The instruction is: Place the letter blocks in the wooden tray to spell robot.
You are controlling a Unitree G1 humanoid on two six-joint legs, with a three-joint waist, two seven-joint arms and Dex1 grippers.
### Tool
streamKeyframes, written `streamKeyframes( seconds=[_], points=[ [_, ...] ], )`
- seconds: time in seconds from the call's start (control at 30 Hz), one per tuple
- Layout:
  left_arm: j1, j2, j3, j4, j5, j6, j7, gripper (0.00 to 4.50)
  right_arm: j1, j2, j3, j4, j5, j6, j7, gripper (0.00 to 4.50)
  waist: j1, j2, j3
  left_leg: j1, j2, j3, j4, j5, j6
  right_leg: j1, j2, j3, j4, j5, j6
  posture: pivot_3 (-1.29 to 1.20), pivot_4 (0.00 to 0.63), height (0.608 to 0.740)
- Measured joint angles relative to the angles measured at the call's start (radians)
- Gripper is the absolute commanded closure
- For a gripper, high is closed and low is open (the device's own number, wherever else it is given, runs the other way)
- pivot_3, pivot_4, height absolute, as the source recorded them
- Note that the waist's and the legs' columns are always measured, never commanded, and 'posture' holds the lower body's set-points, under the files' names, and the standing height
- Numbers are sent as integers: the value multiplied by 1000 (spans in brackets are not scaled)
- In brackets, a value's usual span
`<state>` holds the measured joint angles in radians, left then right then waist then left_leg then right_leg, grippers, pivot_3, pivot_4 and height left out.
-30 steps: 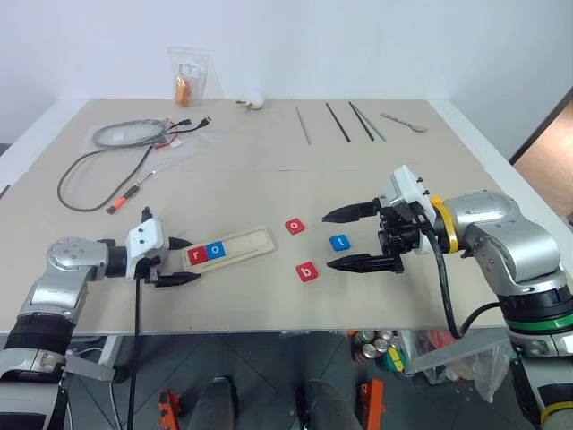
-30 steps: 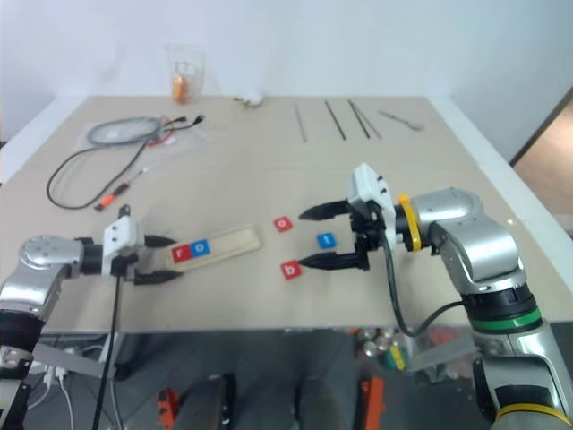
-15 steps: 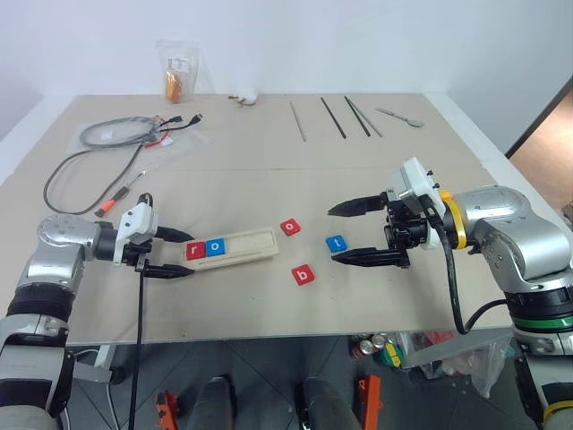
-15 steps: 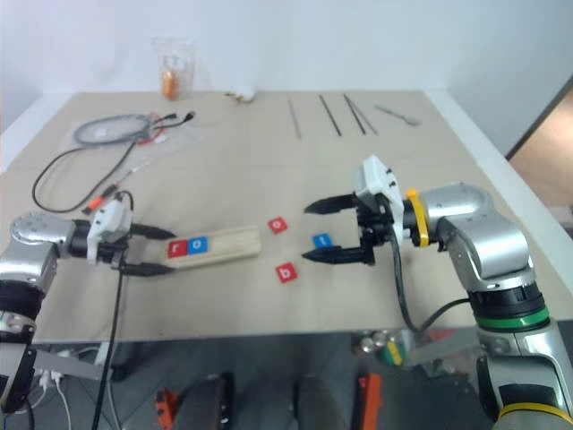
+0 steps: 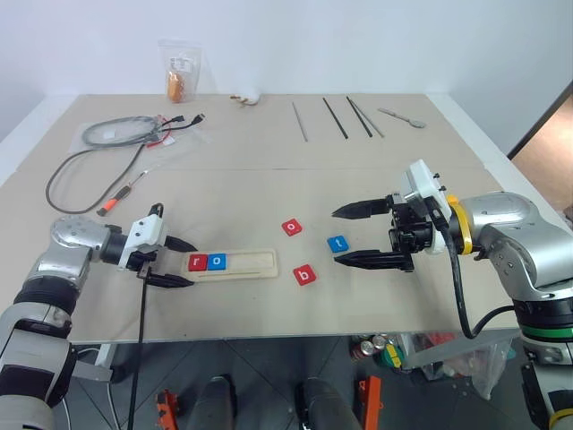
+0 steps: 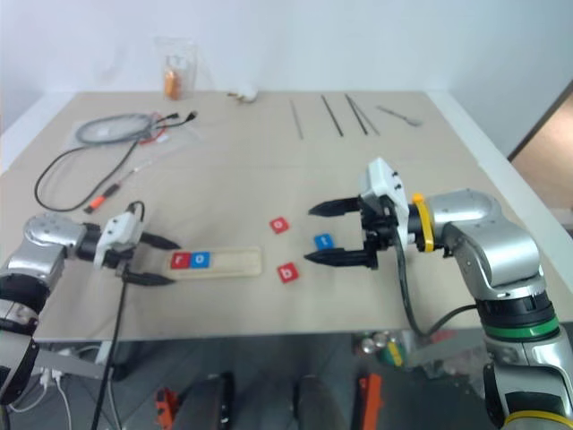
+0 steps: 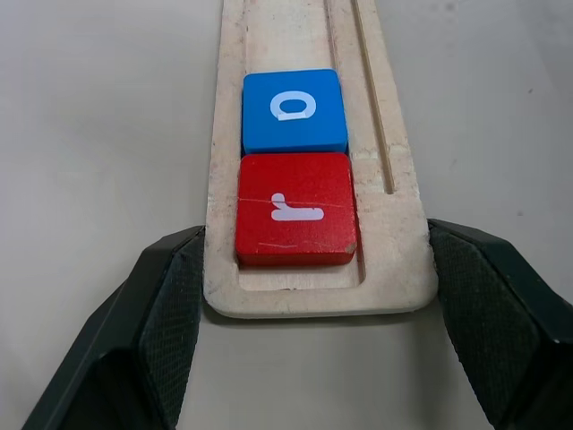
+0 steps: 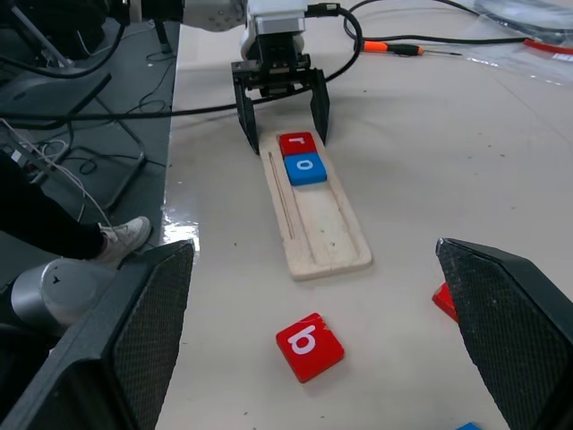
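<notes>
You are looking at the wooden tray (image 5: 231, 263) lying near the front edge of the table (image 5: 269, 179), with the red r block (image 5: 197, 262) and the blue o block (image 5: 216, 262) sitting side by side at its left end. Your left gripper (image 5: 176, 262) is straddling that end, its fingers spread on either side; the left wrist view is showing the pads (image 7: 175, 309) flanking the tray's corners, whether touching or just clear you cannot tell, something the head views are not resolving. Your right gripper (image 5: 347, 236) is hovering fully released over the blue t block (image 5: 337, 243), gripping nothing. The red o block (image 5: 292, 227) is lying farther back, the red b block (image 5: 305, 274) nearer. The right wrist view is adding a person's shoe (image 8: 124, 238) beside the table.
</notes>
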<state>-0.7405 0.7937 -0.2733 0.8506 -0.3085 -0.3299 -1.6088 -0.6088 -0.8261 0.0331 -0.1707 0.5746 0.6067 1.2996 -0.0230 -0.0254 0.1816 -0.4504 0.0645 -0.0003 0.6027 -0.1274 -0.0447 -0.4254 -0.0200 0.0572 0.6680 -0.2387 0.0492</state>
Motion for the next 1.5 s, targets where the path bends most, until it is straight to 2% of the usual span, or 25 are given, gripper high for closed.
streamKeyframes(
  seconds=[0.13, 0.2, 0.23, 0.6, 0.87, 1.0, 1.03, 1.1, 1.17, 1.33, 1.37, 1.5],
  points=[
    [-40, -13, -6, 48, 5, -24, -4, 1253, 0, 0, 0, 0, 0, 0, -9, 0, 0, 0, 0, 0, 0, 0, 0, 0, 0, 0, 0, 0, 0, 0, 0, 0, 150, 740],
    [-50, -30, -6, 69, 10, -27, -6, 225, 0, 0, 0, -1, 0, 0, -14, 0, 0, 0, 0, 0, 0, 0, 0, 0, 0, 0, 0, 0, 0, 0, 0, 0, 150, 740],
    [-50, -35, -6, 77, 16, -27, -6, 16, 1, 0, 0, -1, 0, 0, -16, 0, 0, 0, 0, 0, 0, 0, 0, 0, 0, 0, 0, 0, 0, 0, 1, 0, 150, 740],
    [-38, -20, -3, 66, 13, -21, -7, 16, 6, -1, 0, -1, 0, 0, -18, 0, -1, 0, 0, 0, 0, 0, 0, 0, 0, 0, 1, 0, 0, 0, 1, 0, 150, 740],
    [2, 83, 16, -101, -131, 109, -7, 16, 3, -5, 1, 34, -2, -2, -8, 0, -1, 0, 0, 0, 0, 0, 0, 0, 0, 0, 1, 0, 0, 0, 1, 0, 150, 740],
    [26, 85, 93, -210, -205, 279, -7, 16, 9, -4, 54, 84, -78, -64, -4, 0, -1, 0, 0, 0, 0, 0, 1, 0, 0, 0, 1, 0, 1, 0, 1, 0, 150, 740],
    [52, 89, 137, -297, -249, 354, -6, 16, 24, -1, 105, 107, -136, -112, 2, 0, -2, 0, 0, 0, 0, 0, 1, 0, 0, 0, 1, 0, 1, 0, 1, 0, 150, 740],
    [83, 98, 166, -368, -282, 418, -7, 16, 33, 7, 133, 124, -161, -135, 8, 0, -3, 0, 0, 0, 0, 0, 0, 0, 0, 0, 1, 1, 1, 0, 1, 0, 150, 740],
    [149, 126, 209, -493, -343, 561, -6, 16, 32, 34, 164, 148, -185, -164, 21, 0, -11, 0, 0, 0, 1, 0, 0, 0, 0, 0, 1, 1, 1, -1, 1, 0, 150, 740],
    [199, 145, 243, -573, -375, 664, -6, 16, 11, 59, 186, 171, -199, -188, 35, 0, -17, 0, 0, 2, 1, -1, 0, 0, 0, 0, 2, 1, 4, -1, 1, 0, 150, 740],
    [257, 157, 270, -611, -377, 694, -3, 16, -5, 88, 219, 189, -235, -226, 55, 0, -21, 0, 0, 4, 1, -1, 0, 0, 0, 1, 2, 1, 5, -1, 0, 0, 150, 740],
    [297, 152, 293, -650, -376, 721, 19, 16, -30, 127, 277, 249, -308, -292, 59, 0, -22, -1, 0, 4, 1, -1, 1, 0, 0, 1, 2, 1, 6, -1, -1, 0, 150, 740]
  ],
)
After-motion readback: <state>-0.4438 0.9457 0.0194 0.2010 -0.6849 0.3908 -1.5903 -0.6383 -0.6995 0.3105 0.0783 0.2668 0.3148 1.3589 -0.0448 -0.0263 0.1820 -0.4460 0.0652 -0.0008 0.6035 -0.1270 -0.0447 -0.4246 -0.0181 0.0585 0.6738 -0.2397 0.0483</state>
